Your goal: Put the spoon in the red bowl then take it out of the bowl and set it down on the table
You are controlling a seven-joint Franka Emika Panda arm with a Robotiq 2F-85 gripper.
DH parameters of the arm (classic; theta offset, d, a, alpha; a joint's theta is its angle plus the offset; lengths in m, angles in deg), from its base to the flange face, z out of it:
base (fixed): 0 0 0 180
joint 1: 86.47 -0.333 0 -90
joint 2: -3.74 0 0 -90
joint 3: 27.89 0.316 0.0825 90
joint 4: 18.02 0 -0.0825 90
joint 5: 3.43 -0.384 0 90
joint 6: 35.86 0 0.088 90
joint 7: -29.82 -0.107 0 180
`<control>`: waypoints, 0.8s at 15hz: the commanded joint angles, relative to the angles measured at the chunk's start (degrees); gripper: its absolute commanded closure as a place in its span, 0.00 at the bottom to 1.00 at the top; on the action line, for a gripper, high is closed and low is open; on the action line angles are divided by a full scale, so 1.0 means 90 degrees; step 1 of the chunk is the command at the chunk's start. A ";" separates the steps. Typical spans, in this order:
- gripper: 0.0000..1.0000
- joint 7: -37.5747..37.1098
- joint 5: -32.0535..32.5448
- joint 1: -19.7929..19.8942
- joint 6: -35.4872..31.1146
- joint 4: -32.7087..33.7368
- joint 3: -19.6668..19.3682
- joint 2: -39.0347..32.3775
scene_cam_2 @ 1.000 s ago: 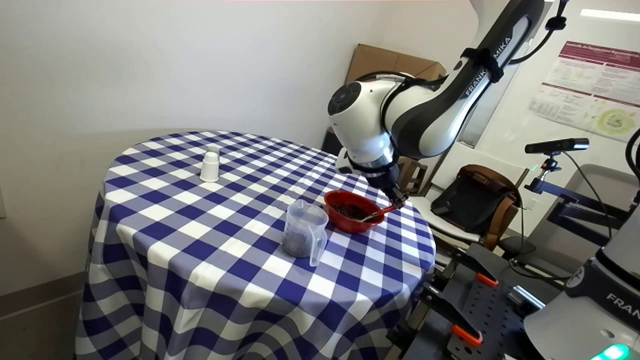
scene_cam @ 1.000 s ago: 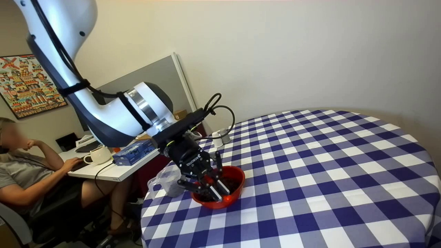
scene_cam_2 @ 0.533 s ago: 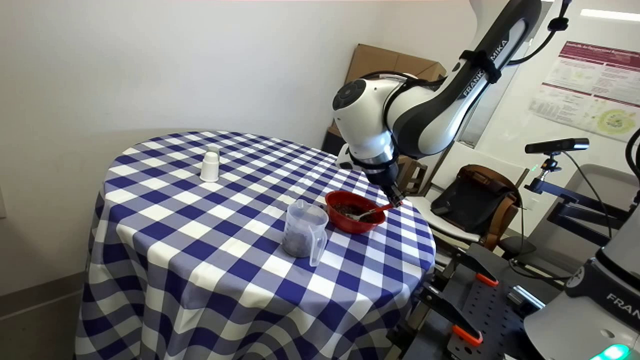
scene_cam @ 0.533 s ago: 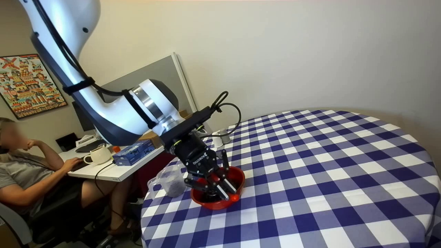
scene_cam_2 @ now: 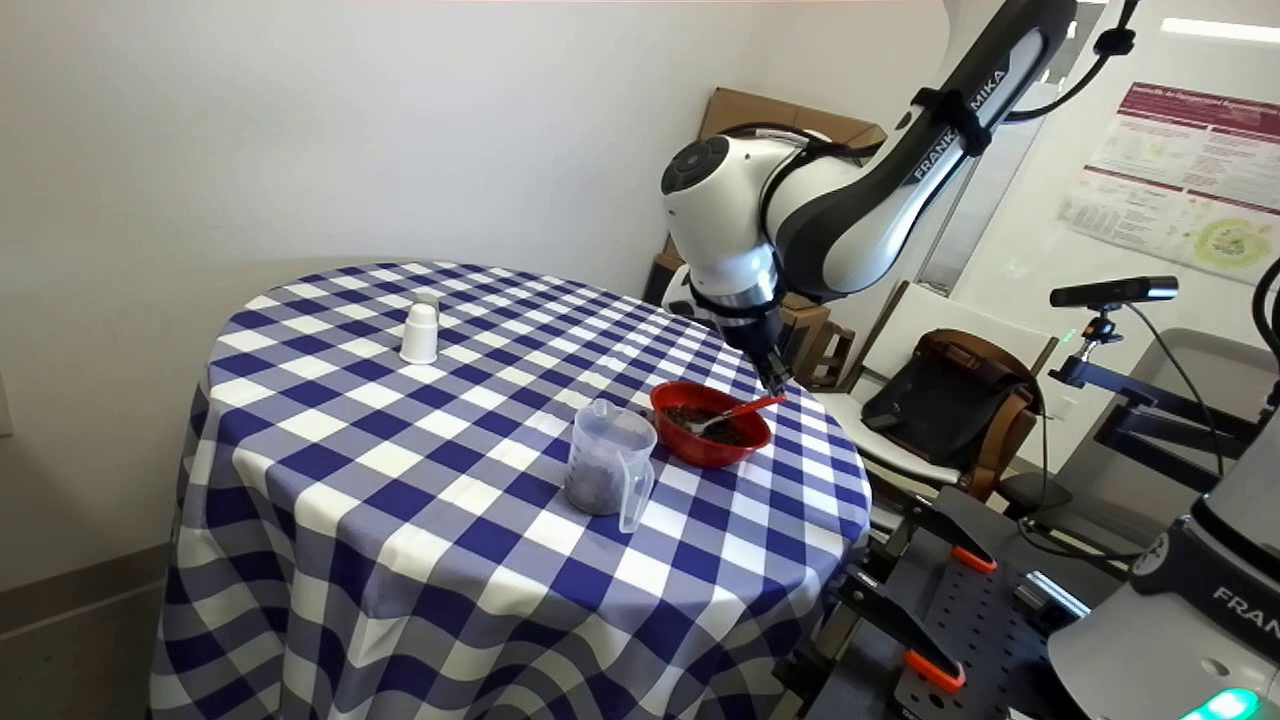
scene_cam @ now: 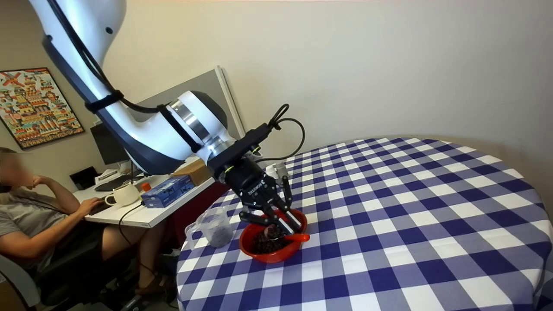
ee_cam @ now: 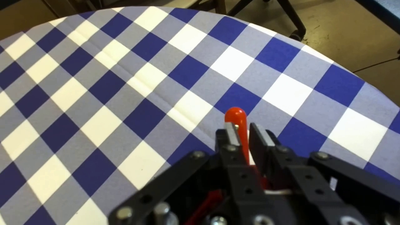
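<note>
The red bowl (scene_cam: 273, 258) stands on the checkered table (scene_cam: 410, 216) and holds dark grainy contents; it also shows in an exterior view (scene_cam_2: 690, 452). The spoon (scene_cam_2: 755, 406) lies slanted, its metal head in the contents and its red handle (scene_cam: 298, 237) over the rim. My gripper (scene_cam: 295, 230) is at the handle, above the rim. In the wrist view the handle end (ee_cam: 236, 115) sticks out past the fingertips. The fingers stand a little apart with the handle at the gap; cloth shows in a thin strip beside the right finger. Whether they clamp it is unclear.
A clear plastic pitcher (scene_cam_2: 605, 475) stands beside the bowl. A stack of white cups (scene_cam_2: 420, 335) stands farther off on the cloth. A light desk (scene_cam: 151, 216) with a seated person is beyond the table, and a chair with a bag (scene_cam_2: 930, 400) stands near its edge.
My gripper has moved across the bowl and then upward. The spoon has shifted along with it, its handle now farther round the rim and lying lower against the fingertips.
</note>
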 commanded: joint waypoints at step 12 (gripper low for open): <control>0.33 0.0013 -0.0021 -0.0080 -0.0370 0.0500 -0.0088 0.0326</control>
